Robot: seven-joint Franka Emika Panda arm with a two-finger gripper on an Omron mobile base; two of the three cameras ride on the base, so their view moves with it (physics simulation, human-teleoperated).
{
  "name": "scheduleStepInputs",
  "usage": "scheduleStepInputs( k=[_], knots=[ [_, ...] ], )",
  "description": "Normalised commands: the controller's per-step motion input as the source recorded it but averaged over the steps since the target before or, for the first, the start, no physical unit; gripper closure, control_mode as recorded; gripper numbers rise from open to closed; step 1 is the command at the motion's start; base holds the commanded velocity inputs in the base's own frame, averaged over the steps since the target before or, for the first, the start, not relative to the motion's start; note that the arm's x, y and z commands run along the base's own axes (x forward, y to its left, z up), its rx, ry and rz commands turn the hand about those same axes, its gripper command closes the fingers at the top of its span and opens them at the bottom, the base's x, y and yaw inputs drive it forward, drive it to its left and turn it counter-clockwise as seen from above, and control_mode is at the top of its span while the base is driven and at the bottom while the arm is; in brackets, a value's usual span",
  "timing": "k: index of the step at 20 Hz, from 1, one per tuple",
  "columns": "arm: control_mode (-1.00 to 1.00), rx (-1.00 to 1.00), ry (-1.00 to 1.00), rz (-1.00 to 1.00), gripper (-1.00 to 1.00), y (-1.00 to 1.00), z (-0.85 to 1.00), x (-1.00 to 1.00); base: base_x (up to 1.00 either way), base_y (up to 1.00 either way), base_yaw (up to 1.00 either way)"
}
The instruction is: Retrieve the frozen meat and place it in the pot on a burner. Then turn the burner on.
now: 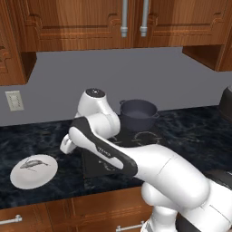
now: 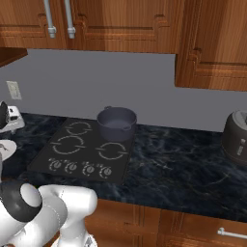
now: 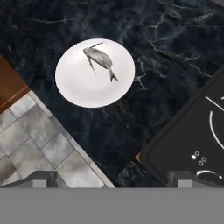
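Lying on the white oval plate [image 3: 94, 73], the frozen meat [image 3: 99, 58] is seen as a small grey fish. In the hand view its long side runs from upper left to lower right, with the tail at the lower right and a thin fin poking out to the upper right. In the left base view the fish [image 1: 34, 163] is laid almost flat across the plate [image 1: 34, 172], near its top edge.

The dark marble counter [image 1: 41, 140] is the biggest thing, and the plate is set on it near the front edge, well apart from the pot. The black cooktop [image 2: 82, 152] is sunk into the counter, with white burner rings and a row of knobs drawn on it. The blue-grey pot [image 2: 116, 123] is placed on the back right burner, and nothing can be seen inside it. A dark round appliance [image 2: 236, 137] is stood at the far right.

The gripper [image 3: 112, 178] is held above the counter, between plate and cooktop. Its two tips are spread wide apart and nothing is gripped. No writing can be read.
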Motion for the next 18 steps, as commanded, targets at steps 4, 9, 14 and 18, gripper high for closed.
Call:
scheduleStepInputs(
  k=[4,9,14,18],
  knots=[
    [-1.00,0.00,0.00,0.23,-1.00,0.77,-0.14,0.00,0.00,0.00,0.00],
    [-1.00,0.00,0.00,0.19,-1.00,0.61,-0.21,0.05,0.00,0.00,0.00],
    [-1.00,0.00,0.00,0.12,-1.00,0.22,-0.33,0.17,0.00,0.00,0.00],
    [-1.00,-0.03,-0.05,0.02,-1.00,0.02,-0.27,0.14,0.00,0.00,0.00]
  ],
)
